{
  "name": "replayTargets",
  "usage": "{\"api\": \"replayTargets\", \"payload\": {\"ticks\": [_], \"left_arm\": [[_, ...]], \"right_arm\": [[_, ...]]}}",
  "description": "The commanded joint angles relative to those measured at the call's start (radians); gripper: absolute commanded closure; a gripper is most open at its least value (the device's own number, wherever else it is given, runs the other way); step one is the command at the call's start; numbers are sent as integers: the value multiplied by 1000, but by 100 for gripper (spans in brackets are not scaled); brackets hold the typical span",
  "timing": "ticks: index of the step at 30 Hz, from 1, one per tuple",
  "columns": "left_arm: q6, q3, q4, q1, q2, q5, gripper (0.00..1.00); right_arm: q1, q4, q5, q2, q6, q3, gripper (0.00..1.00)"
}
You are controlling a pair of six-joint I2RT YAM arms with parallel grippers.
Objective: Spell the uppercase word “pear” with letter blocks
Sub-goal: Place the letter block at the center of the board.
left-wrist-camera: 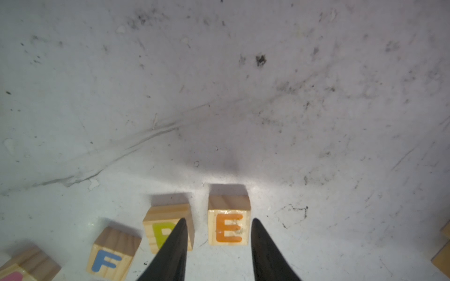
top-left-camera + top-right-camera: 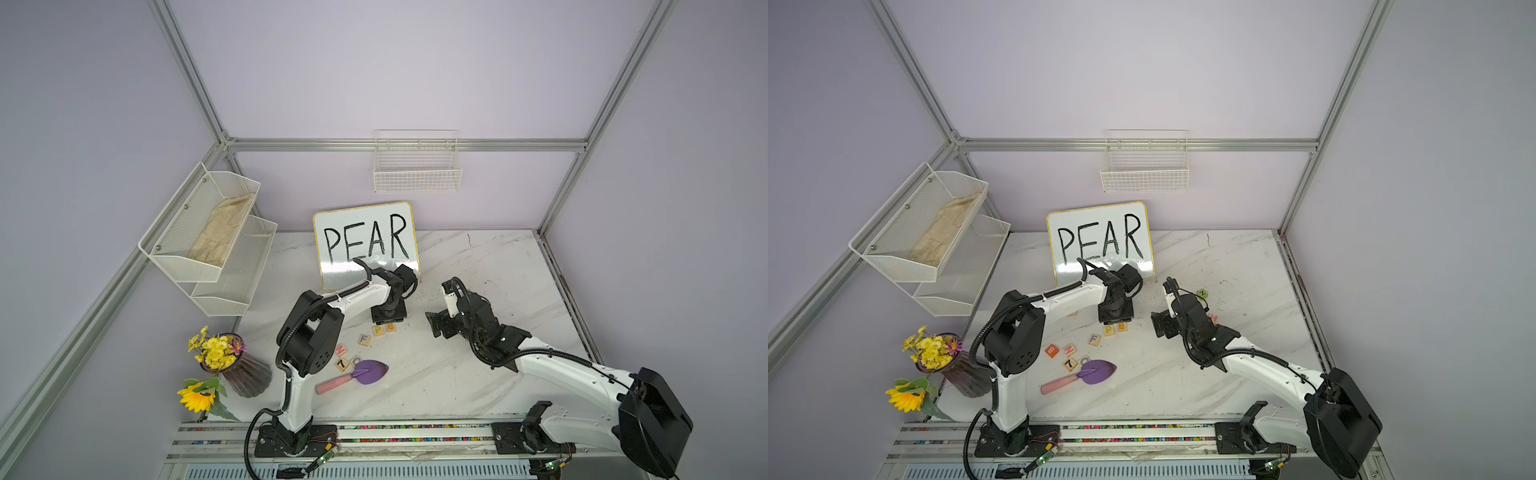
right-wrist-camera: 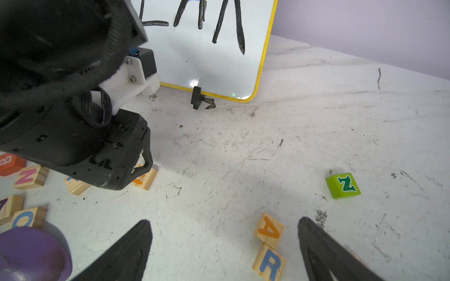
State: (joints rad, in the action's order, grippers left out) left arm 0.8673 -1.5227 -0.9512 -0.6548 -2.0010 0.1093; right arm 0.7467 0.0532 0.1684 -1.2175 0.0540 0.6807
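The yellow P block (image 1: pixel 165 228) and the orange E block (image 1: pixel 229 227) sit side by side on the marble table, a small gap between them; both top views show the pair, P (image 2: pixel 378 330) and E (image 2: pixel 390 327). My left gripper (image 1: pixel 218 220) hangs over the E with its fingers apart on either side, not clamping it. One finger overlaps the P in the wrist view. The orange A block (image 3: pixel 269 230) and the blue R block (image 3: pixel 269 264) touch each other, tilted, between the wide-open fingers of my right gripper (image 3: pixel 224 220).
A blue F block (image 1: pixel 110 255) lies beside the P. Further blocks N (image 2: pixel 1069 350), B (image 2: pixel 1052 350) and 7 (image 2: pixel 1070 364) lie near a purple trowel (image 2: pixel 365 372). A green block (image 3: pixel 343 185) lies past the A. The whiteboard (image 2: pixel 365 245) stands behind, a flower vase (image 2: pixel 245 374) at the left.
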Motion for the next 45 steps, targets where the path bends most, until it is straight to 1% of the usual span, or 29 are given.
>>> {"api": "replayTargets", "payload": {"ticks": [1,12,22,31,45], "left_arm": [[-37,-91,1,7,15,4,58],[-44,-119,52,-7,-27,-63,58],[-80,-142,51,-8,-71,-25,58],[-79,-134,54,-9,-90,-35,58],[-63,-107,66,-10,-78,-46,58]], "right_arm": [[-1,-6,14,-6,-12,22,4],[-1,-10,16,-7,-11,22,4],[-1,-27,28,21,-13,18,4],[-1,-33,31,18,-14,20,4],[-1,-32,31,12,-14,22,4]]}}
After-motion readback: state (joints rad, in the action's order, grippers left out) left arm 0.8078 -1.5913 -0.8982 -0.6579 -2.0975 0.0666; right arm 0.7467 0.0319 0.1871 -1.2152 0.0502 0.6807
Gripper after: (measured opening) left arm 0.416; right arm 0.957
